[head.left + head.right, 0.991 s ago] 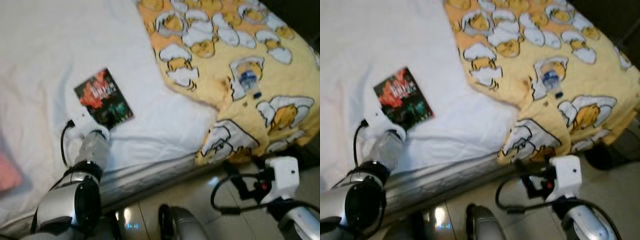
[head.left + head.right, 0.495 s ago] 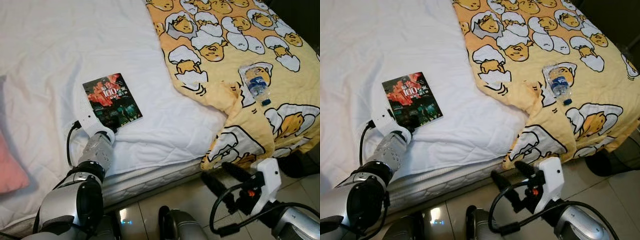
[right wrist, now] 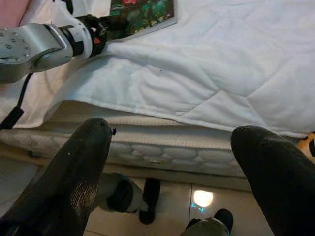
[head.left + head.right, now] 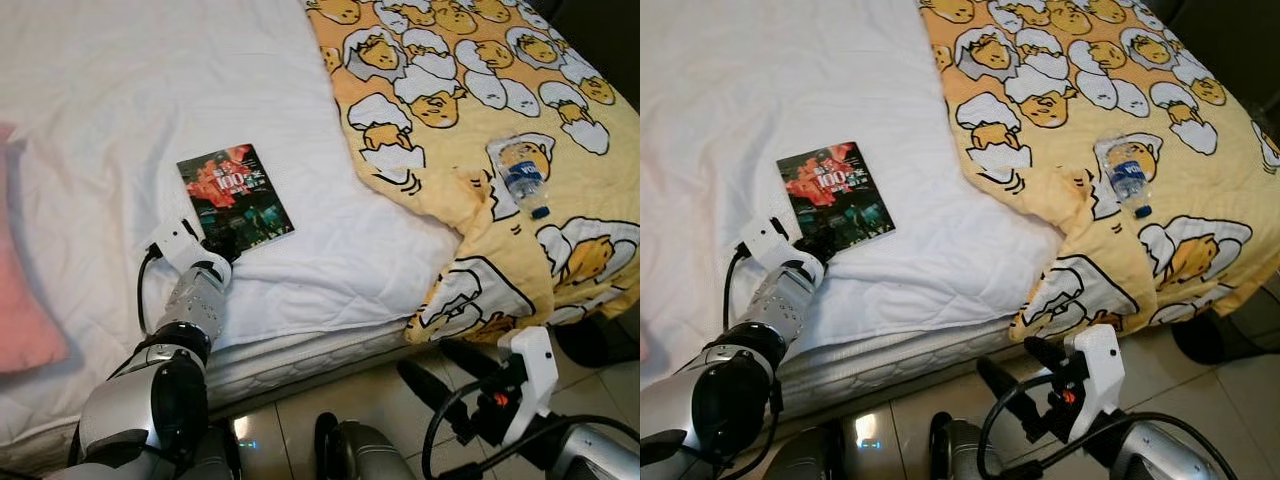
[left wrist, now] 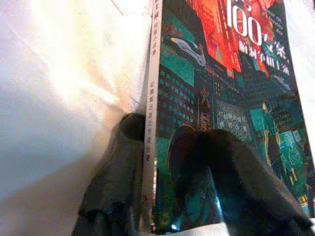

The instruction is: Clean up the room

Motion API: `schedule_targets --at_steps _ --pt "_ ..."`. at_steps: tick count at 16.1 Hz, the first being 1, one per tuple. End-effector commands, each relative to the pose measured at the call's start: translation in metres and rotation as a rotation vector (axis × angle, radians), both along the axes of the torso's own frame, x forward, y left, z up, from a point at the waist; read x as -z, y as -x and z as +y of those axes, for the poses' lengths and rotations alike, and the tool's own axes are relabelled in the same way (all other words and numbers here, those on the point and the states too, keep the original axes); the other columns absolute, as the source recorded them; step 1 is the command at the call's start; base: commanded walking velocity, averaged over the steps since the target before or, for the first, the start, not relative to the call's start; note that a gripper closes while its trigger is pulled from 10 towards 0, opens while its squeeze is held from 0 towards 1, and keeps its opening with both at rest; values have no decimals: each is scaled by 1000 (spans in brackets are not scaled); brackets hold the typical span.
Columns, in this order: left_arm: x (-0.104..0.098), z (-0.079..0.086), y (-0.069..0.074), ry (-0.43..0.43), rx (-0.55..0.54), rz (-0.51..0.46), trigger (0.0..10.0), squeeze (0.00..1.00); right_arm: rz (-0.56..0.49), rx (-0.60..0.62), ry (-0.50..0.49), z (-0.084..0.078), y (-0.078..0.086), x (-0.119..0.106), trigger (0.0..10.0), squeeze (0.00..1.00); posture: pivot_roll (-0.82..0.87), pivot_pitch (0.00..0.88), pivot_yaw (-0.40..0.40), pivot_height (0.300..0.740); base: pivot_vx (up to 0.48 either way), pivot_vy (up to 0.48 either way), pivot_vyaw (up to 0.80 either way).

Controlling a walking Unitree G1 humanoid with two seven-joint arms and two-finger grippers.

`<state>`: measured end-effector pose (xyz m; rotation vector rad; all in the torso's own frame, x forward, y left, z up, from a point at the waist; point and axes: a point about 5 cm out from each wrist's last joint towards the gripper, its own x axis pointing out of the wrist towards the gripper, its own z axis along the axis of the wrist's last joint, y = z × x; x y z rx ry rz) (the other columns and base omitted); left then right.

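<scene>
We take the book (image 4: pixel 235 197) as our landmark. It lies flat on the bed (image 4: pixel 120 90), cover up, on the white sheet near the mattress's front edge. The yellow quilt (image 4: pixel 470 120) lies well apart from it on the far side, with a bottle (image 4: pixel 520 178) resting on that quilt, and a pink pillow (image 4: pixel 25 300) lies well off on the book's other side.

Our left end effector (image 4: pixel 222 247) is at the book's near corner. In the left wrist view one finger (image 5: pixel 216 172) lies on top of the cover and the other sits below the spine edge against the sheet, so we judge the fingers closed to a thin gap on that corner, pinching it. Our right end effector (image 4: pixel 1012 372) hangs below the mattress edge over the floor, well away from the book, fingers spread wide and holding nothing.

We judge the book a thin paperback: light, fairly flat, but flexible, so held by one corner it may droop or fan open. The glossy cover looks a little slippery. A better hold would be deeper along the spine edge, where the pages are bound and stiffest. The soft mattress gives under the lower finger, which helps it slide beneath.

The book's long axis runs from our left end effector away toward the head of the bed, slanted slightly. The title reads upright from our side, so its bottom edge points toward us.
</scene>
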<state>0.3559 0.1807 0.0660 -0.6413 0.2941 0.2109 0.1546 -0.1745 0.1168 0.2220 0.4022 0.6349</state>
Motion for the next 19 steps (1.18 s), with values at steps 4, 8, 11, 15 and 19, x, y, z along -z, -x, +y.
schedule_targets --at_steps 4,8,11,15,19 --pt "-1 -13 -2 210 -36 -56 0 0 13 -6 6 -3 0 0 10000 0 -431 209 -192 740 0 0 0" --pt "-24 -21 -15 307 10 -198 0 0 -80 19 -24 1 -19 -12 10000 0 -404 159 -148 740 0 0 0" --pt "-24 -25 -15 328 24 -206 0 0 -223 2 -19 4 -41 -30 10000 0 -386 110 -111 740 0 0 0" --pt "-32 -24 -18 302 89 -266 0 0 -288 12 -28 8 -65 -35 10000 0 -328 61 -80 740 0 0 0" --pt "-43 1 -18 193 94 -337 0 0 -333 3 -62 19 -79 -34 10000 0 -259 9 -53 740 0 0 0"
